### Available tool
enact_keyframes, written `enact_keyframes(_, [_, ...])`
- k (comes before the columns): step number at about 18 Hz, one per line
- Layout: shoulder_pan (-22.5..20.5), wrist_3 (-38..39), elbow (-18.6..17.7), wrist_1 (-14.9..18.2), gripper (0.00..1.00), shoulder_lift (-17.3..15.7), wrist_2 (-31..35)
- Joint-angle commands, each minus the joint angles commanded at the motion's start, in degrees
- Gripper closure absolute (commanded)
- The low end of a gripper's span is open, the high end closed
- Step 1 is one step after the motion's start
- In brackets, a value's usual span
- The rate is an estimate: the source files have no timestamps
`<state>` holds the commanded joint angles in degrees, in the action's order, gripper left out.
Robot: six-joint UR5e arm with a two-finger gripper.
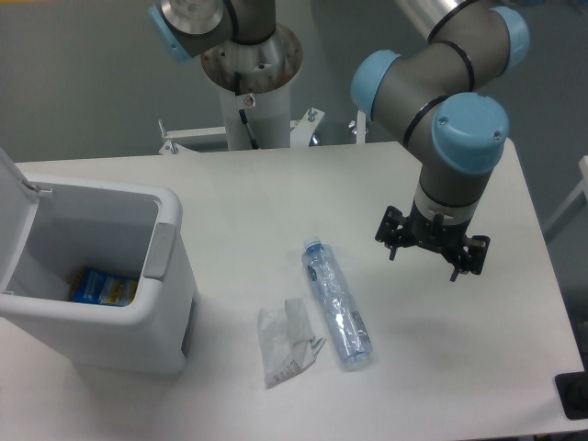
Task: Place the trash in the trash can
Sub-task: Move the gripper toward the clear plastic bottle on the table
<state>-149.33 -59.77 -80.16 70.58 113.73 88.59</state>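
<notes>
A long, clear bluish crushed bottle (336, 305) lies flat near the middle of the table, cap end pointing away. Just left of it lies a crumpled whitish wrapper (287, 343) with a printed label. Both are pieces of trash. The white trash can (170, 303) stands at the left with its lid (16, 197) swung up and open. My gripper (424, 260) hovers above the table to the right of the bottle, pointing down, open and holding nothing.
A small blue-and-yellow packet (101, 288) lies inside the can. The arm's base column (253, 92) rises at the table's back edge. A dark object (574, 395) sits at the table's front right corner.
</notes>
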Motion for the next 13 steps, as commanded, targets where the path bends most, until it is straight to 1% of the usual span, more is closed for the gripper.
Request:
enact_keyframes(9, [0.4, 1.5, -0.3, -0.3, 0.00, 0.0, -0.5])
enact_keyframes(13, [1.9, 1.8, -0.8, -0.5, 0.00, 0.6, -0.3])
